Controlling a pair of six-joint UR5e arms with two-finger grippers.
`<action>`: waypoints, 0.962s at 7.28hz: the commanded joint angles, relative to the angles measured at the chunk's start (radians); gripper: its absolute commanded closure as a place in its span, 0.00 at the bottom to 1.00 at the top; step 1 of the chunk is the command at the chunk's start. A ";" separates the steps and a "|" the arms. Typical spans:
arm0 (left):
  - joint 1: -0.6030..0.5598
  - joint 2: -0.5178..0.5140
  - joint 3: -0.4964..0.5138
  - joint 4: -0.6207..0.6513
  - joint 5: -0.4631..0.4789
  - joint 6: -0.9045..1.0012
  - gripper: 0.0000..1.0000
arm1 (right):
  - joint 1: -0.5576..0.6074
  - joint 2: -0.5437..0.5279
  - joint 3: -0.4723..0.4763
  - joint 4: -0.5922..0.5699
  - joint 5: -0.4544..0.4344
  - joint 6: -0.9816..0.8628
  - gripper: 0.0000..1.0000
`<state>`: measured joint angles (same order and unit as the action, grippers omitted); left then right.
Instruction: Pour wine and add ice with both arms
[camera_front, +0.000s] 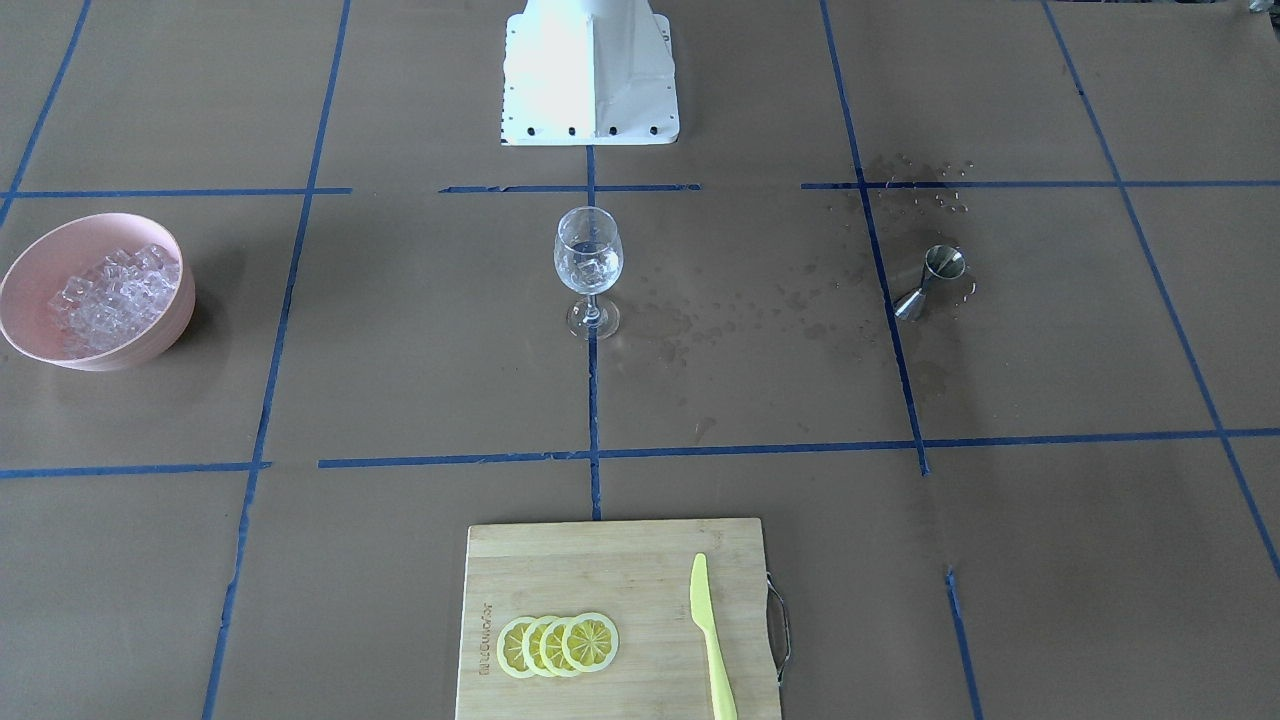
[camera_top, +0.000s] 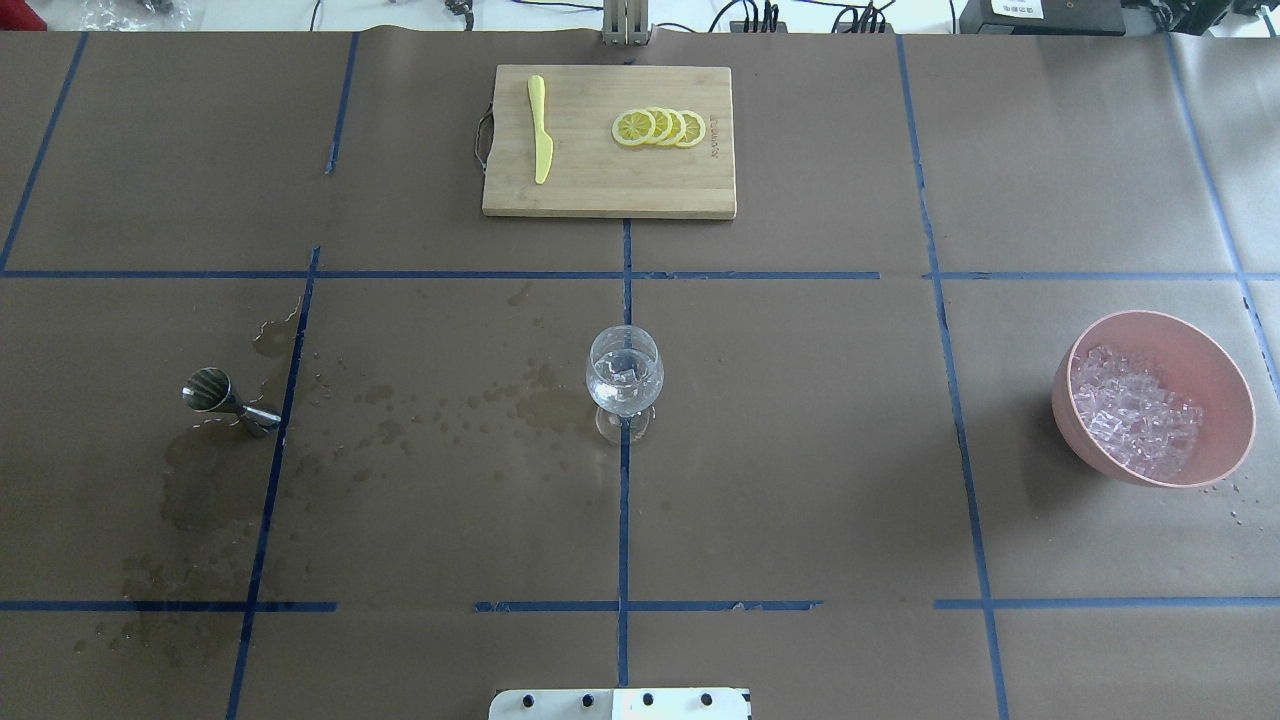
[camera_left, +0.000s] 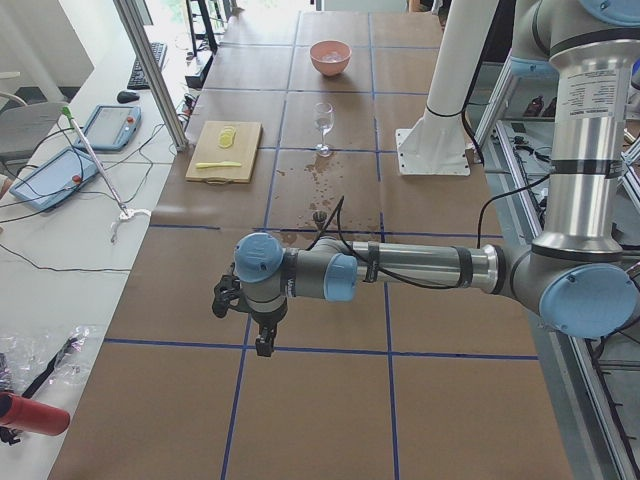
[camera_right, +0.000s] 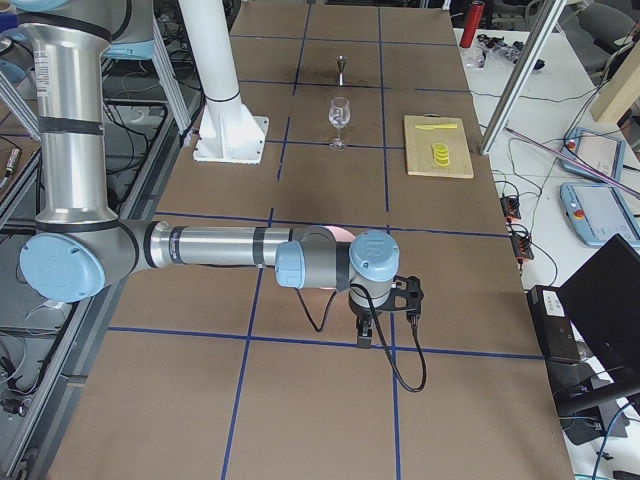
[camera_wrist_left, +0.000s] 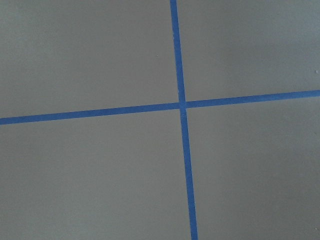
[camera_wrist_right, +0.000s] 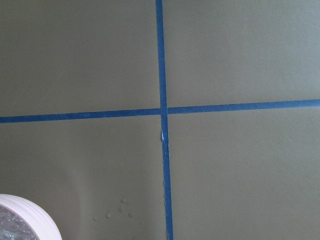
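A wine glass (camera_front: 588, 262) stands upright at the table's middle and holds ice cubes; it also shows in the overhead view (camera_top: 624, 380). More ice (camera_top: 1140, 412) fills a pink bowl (camera_top: 1230, 400) on my right side. A steel jigger (camera_top: 225, 400) lies on its side on my left, among wet spots. My left gripper (camera_left: 264, 348) shows only in the exterior left view, pointing down over bare table. My right gripper (camera_right: 366, 340) shows only in the exterior right view, near the bowl. I cannot tell whether either is open or shut.
A bamboo cutting board (camera_top: 600, 190) lies at the far middle with lemon slices (camera_top: 660, 127) and a yellow-green knife (camera_top: 540, 128). The white pedestal (camera_front: 590, 75) stands on my side of the glass. The bowl's rim (camera_wrist_right: 30, 215) shows in the right wrist view.
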<state>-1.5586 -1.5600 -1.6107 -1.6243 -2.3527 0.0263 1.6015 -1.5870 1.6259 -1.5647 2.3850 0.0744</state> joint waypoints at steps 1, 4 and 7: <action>0.000 0.000 -0.002 -0.002 0.001 0.007 0.00 | 0.000 0.001 0.000 0.000 0.000 -0.001 0.00; -0.003 0.005 -0.014 -0.063 0.000 0.004 0.00 | 0.000 0.001 0.003 0.000 0.000 0.001 0.00; -0.003 0.006 -0.015 -0.063 0.001 0.009 0.00 | 0.000 0.009 0.003 0.000 0.000 0.001 0.00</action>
<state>-1.5614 -1.5544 -1.6268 -1.6867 -2.3528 0.0342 1.6015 -1.5821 1.6290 -1.5646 2.3853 0.0752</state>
